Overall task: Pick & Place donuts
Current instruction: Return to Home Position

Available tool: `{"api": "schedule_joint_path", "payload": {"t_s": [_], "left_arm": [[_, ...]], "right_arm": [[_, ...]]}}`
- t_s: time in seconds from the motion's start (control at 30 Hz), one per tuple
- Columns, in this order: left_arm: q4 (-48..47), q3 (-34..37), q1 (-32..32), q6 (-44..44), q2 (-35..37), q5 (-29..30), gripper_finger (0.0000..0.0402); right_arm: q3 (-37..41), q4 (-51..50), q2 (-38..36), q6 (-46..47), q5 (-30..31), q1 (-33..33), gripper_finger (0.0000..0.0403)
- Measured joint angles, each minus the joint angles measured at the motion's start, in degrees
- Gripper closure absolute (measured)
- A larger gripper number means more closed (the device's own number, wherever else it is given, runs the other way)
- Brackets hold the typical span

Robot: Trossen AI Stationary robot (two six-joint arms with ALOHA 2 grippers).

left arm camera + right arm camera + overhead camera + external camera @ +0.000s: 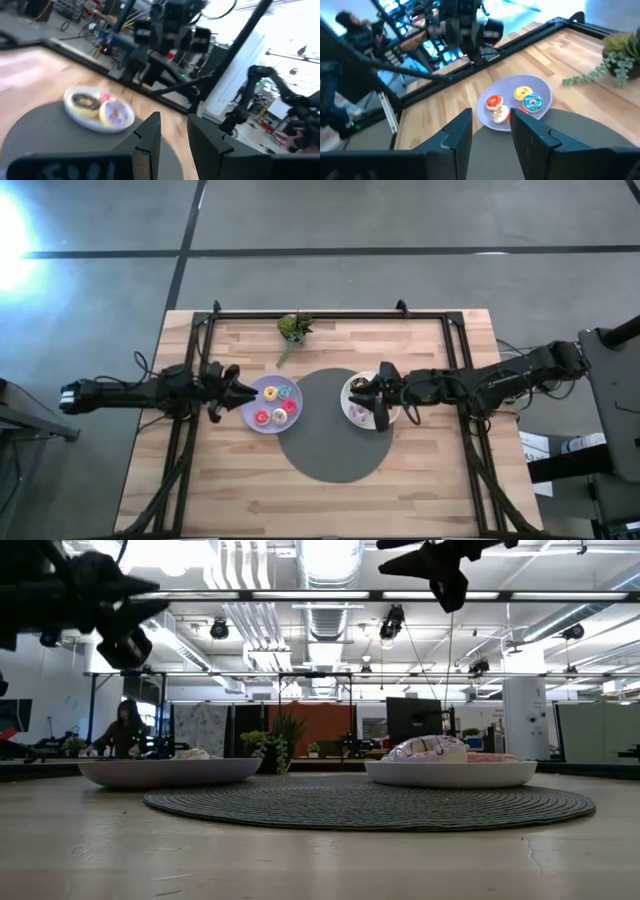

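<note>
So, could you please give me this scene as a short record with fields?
lavender plate: holds small donuts, red, yellow, blue and white among them
white plate: holds larger donuts, one brown, one frosted
mat: grey, round, partly under both plates
left pincer: mostly shut, empty, raised at lavender plate's edge
right pincer: mostly shut, empty, raised over white plate
plant: apart from both plates

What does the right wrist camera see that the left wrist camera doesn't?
Only the right wrist view: the purple plate holding a red donut, yellow donut, blue donut and white donut, plus the plant and the left arm beyond.
Only the left wrist view: the white plate with a brown donut and frosted donut, and the right arm beyond.
Both: the mat, the table, and that arm's own gripper: right gripper, left gripper.
</note>
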State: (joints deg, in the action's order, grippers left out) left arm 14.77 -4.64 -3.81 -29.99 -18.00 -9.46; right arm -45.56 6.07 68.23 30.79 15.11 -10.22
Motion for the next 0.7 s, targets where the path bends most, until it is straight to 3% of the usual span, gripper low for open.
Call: {"api": "schedule_joint_path", "payload": {"t_s": [0.2,0.7], "left_arm": [[0.17,4.11,0.00,-2.06,0.00,0.55,0.0330],[-2.77,3.99,0.21,-4.53,0.07,1.29,0.0330]], "right_arm": [[0.00,0.07,-0.62,1.70,-1.38,1.16,0.0274],[0.09,-2.87,-1.79,1.16,-1.62,4.70,0.0277]]}}
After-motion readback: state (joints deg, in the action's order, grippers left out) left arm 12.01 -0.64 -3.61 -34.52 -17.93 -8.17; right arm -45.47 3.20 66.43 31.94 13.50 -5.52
